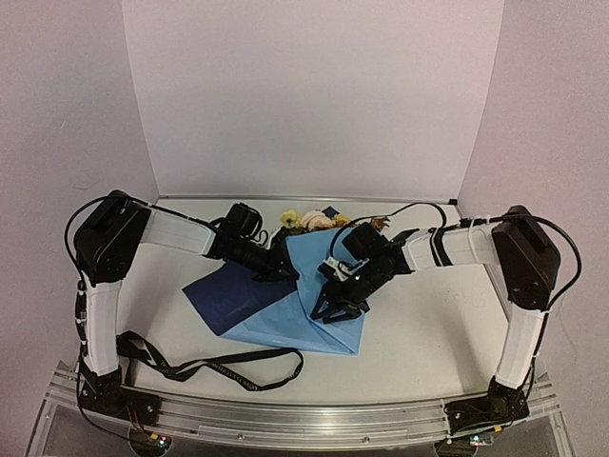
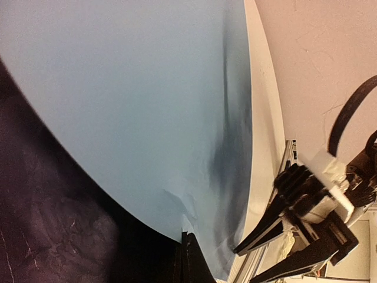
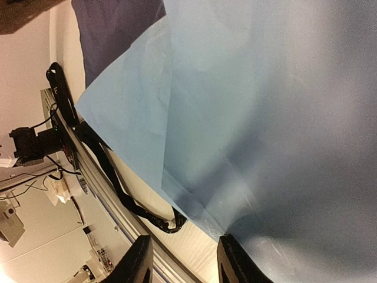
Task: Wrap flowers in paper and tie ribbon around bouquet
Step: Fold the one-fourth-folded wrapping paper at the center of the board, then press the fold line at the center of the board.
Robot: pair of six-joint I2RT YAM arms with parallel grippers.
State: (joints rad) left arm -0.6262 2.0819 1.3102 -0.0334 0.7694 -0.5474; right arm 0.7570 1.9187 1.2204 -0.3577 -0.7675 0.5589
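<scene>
- Wrapping mid-table, with the paper folded over the flowers, heads poking out far.
- Pinching the fold with the left gripper, fully closed; hovering the right gripper, parted, empty.
- Needing next, likely: tightening the wrap, then fetching the ribbon, near left.

The left arm and the right arm are built alike: long links are clad in white shells, and the joint housings are black and boxy. A round black cable is looped over the left arm's upper joint at nine o'clock in the top view, and a second cable is matched at three o'clock. The left gripper and the right gripper are finished in black. In the right wrist view, tapered black fingers are seen at six o'clock. Small coloured lights, possibly indicator lamps, are shown beside the black bases at seven and five o'clock.
</scene>
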